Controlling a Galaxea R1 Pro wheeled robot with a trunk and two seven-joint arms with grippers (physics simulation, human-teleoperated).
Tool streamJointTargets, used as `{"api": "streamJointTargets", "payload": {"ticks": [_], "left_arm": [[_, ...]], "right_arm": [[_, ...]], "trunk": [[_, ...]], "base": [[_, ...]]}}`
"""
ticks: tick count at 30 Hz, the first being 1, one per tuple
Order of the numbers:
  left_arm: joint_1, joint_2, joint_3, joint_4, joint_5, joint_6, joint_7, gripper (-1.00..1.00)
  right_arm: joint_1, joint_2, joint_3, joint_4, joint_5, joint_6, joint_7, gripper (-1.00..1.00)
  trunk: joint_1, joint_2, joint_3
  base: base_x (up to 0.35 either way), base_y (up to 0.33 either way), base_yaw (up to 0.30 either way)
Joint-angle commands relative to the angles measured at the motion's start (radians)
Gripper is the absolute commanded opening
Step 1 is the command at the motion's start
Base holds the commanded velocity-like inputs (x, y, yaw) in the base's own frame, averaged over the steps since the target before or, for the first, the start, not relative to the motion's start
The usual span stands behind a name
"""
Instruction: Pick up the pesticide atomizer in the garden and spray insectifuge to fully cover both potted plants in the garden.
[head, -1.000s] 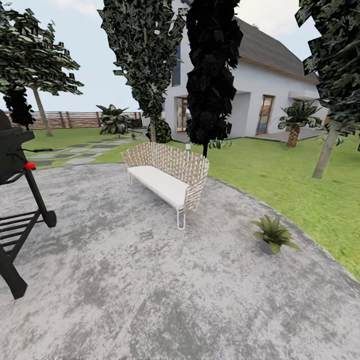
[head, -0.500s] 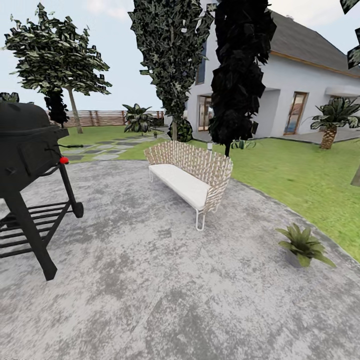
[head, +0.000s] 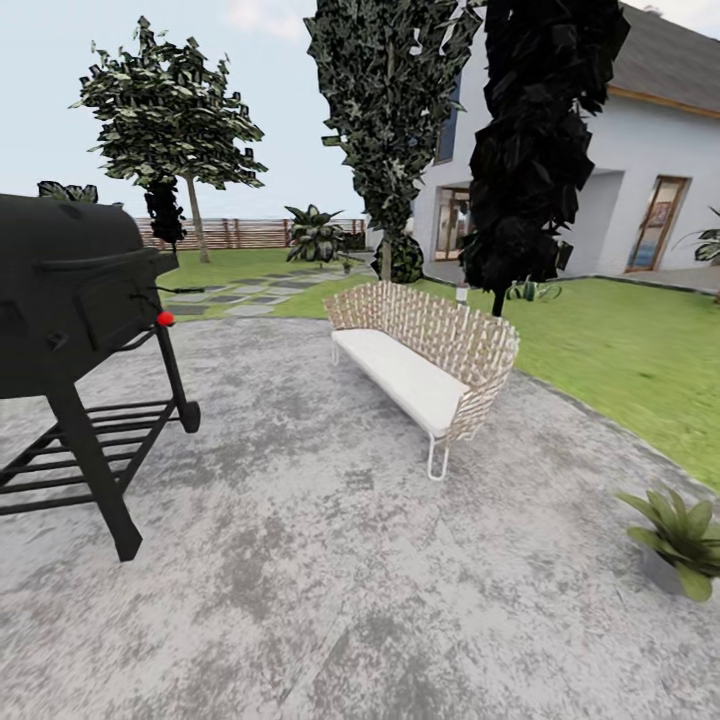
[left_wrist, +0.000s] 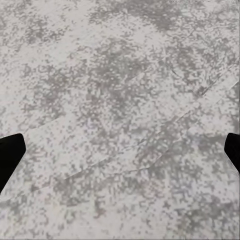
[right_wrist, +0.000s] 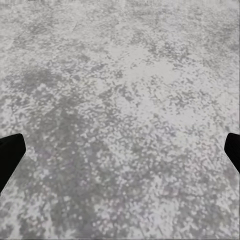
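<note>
The head camera has panned left: one potted plant (head: 678, 535) now sits at 4 o'clock, the grill (head: 70, 300) at 9. The atomizer remains unlocated. Left gripper (left_wrist: 120, 150) and right gripper (right_wrist: 120, 150) are spread wide, empty.

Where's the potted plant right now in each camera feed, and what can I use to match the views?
Head view: the potted plant sits at the right edge, low, on the grey paving, right of the bench.
Left wrist view: not in it; open fingertips over paving.
Right wrist view: not in it; open fingertips over paving.
Shared landmark: the mottled grey paving.
</note>
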Motion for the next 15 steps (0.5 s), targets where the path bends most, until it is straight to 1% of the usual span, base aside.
{"api": "streamJointTargets", "payload": {"ticks": [1, 3, 4, 7, 10, 15], "left_arm": [[0.0, 0.0, 0.0, 0.001, 0.004, -0.003, -0.001, 1.0], [0.0, 0.0, 0.0, 0.001, 0.004, -0.004, -0.001, 1.0], [-0.001, 0.0, 0.0, 0.001, 0.004, -0.004, -0.001, 1.0], [-0.001, 0.0, 0.001, 0.001, 0.004, -0.004, -0.001, 1.0], [-0.001, 0.001, 0.002, 0.001, 0.005, -0.004, 0.0, 1.0], [-0.001, 0.001, 0.005, 0.001, 0.005, -0.004, 0.0, 1.0]], "right_arm": [[-0.001, 0.0, -0.001, 0.001, 0.003, -0.003, 0.001, 1.0], [-0.001, -0.004, -0.001, 0.001, 0.014, -0.003, 0.002, 1.0], [-0.001, -0.006, 0.0, 0.001, 0.042, -0.003, 0.002, 1.0], [-0.001, -0.005, 0.0, 0.001, 0.08, -0.003, 0.001, 1.0], [-0.001, -0.005, -0.001, 0.001, 0.087, -0.004, 0.002, 1.0], [-0.001, -0.001, -0.003, 0.0, 0.088, -0.004, -0.004, 1.0]], "trunk": [[0.0, 0.0, -0.001], [0.0, 0.0, -0.001], [0.0, 0.0, -0.001], [0.0, 0.0, -0.001], [0.0, 0.0, -0.001], [0.0, 0.0, -0.001]], "base": [[0.337, 0.0, 0.03], [0.338, 0.0, 0.016], [0.338, 0.0, 0.004], [0.337, 0.0, 0.002], [0.338, 0.0, 0.0], [0.338, 0.033, 0.025]]}}
